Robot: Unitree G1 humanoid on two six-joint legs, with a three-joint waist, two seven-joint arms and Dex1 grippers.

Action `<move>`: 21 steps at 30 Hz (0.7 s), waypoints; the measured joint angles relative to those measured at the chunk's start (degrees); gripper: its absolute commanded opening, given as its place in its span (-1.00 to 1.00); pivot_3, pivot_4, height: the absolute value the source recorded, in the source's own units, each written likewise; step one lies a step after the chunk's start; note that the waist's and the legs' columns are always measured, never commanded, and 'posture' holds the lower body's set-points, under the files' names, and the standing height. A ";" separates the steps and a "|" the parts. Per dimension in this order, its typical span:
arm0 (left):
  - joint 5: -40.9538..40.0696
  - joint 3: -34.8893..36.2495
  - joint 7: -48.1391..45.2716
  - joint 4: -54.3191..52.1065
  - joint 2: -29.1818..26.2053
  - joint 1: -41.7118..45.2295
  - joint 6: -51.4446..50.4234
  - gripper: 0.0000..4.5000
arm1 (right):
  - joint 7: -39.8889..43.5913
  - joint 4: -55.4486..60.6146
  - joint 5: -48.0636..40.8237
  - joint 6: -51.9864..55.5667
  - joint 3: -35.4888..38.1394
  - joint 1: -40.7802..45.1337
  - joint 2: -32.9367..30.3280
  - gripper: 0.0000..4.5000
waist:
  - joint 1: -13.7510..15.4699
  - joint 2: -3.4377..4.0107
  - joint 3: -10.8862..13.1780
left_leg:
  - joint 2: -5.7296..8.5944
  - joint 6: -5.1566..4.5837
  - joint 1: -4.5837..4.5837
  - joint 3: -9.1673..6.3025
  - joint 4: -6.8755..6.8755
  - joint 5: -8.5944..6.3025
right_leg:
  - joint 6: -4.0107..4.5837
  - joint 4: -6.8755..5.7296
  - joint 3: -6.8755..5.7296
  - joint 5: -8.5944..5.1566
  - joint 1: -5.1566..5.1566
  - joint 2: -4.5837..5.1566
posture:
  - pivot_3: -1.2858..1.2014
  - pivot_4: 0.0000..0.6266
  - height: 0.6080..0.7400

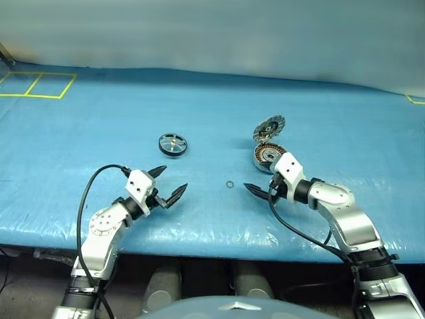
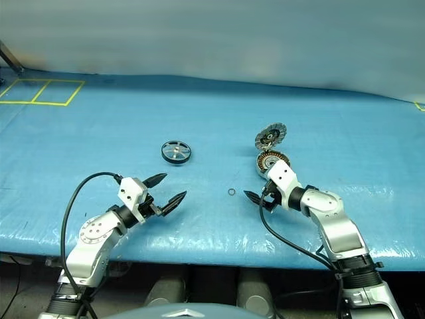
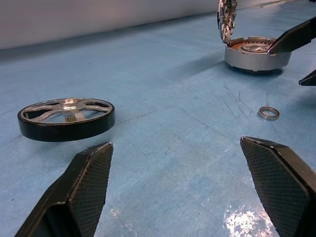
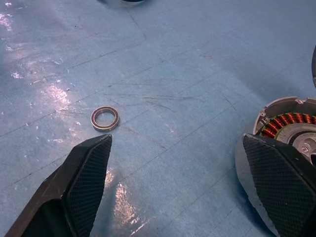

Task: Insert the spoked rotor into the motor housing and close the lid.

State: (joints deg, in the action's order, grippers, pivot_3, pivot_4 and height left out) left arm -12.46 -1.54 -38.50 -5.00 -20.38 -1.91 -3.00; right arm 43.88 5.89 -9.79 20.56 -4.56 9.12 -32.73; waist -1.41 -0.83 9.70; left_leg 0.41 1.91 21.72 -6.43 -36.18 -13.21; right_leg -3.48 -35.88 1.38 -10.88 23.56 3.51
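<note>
Up close, copper windings in the motor housing by spread right jaws; left jaws likewise wide

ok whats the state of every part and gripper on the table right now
spoked rotor: lying flat on the table, not in the housing
motor housing: open, windings exposed, no rotor inside
lid: swung up, standing on edge
small ring: loose, flat on the table
left gripper: open, holding nothing
right gripper: open, holding nothing
</note>
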 measured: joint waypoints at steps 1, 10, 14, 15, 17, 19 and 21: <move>0.00 0.00 -0.02 0.00 0.00 0.02 0.00 1.00 | 0.05 0.30 -0.11 0.06 0.01 -0.09 -0.12 0.98 | 0.01 0.00 0.00 | 0.00 0.00 0.00 0.00 0.00 0.00 | 0.00 0.00 0.00 0.00 0.00 0.00 | 0.03 -0.52 1.00; -0.67 0.00 -0.28 0.00 0.64 0.74 0.01 1.00 | 0.42 1.39 -1.23 0.17 0.44 -0.38 -0.68 0.98 | 0.02 0.00 0.00 | 0.00 0.00 0.00 0.00 0.00 0.00 | 0.00 0.01 0.00 0.00 0.00 0.00 | 0.03 -0.52 1.00; -2.29 0.09 -0.38 0.00 1.12 1.68 0.04 1.00 | 0.31 1.33 -1.33 0.19 0.44 -0.30 -0.81 0.98 | -0.01 0.00 0.00 | 0.00 0.00 0.00 0.00 0.00 0.00 | 0.00 0.00 0.00 0.00 0.00 0.00 | 0.03 -0.52 1.00; -2.52 0.27 -0.40 0.00 1.16 1.87 0.04 1.00 | 0.11 1.21 -1.27 0.19 0.44 -0.21 -0.81 0.98 | -0.03 0.00 0.00 | 0.00 0.00 0.00 0.00 0.00 0.00 | 0.00 0.00 0.00 0.00 0.00 0.00 | 0.03 -0.52 1.00; -3.64 0.72 -0.43 0.00 1.33 2.33 0.21 1.00 | -0.13 0.69 -0.81 0.19 0.41 0.67 -1.02 0.98 | -0.06 0.00 0.00 | 0.00 0.00 0.00 0.01 0.00 0.00 | 0.00 0.00 0.00 0.00 0.00 0.00 | 0.03 -0.52 1.00; -4.82 1.03 -0.67 -0.14 2.46 3.01 0.97 1.00 | -0.05 -0.36 -0.01 0.19 0.38 2.62 -1.95 0.98 | 0.02 0.00 0.00 | 0.01 0.00 0.00 0.02 -0.04 0.00 | -0.01 0.01 0.01 0.00 -0.02 0.01 | 0.03 -0.52 1.00; -6.31 1.03 -1.20 -0.37 3.36 3.26 1.68 1.00 | 0.60 -1.66 0.94 0.14 0.20 5.04 -3.45 0.98 | 0.02 -0.01 0.01 | 0.01 0.00 0.00 0.02 -0.04 0.00 | -0.01 0.01 0.00 0.01 -0.03 0.01 | 0.03 -0.52 1.00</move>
State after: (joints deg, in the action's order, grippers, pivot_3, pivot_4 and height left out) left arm -18.77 -0.51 -39.70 -5.37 -17.02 1.35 -1.32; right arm 44.47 4.23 -8.86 20.70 -4.36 14.16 -36.18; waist -1.39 -0.84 9.70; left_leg 0.42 1.91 21.72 -6.41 -36.23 -13.21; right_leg -3.49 -35.87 1.38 -10.88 23.53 3.52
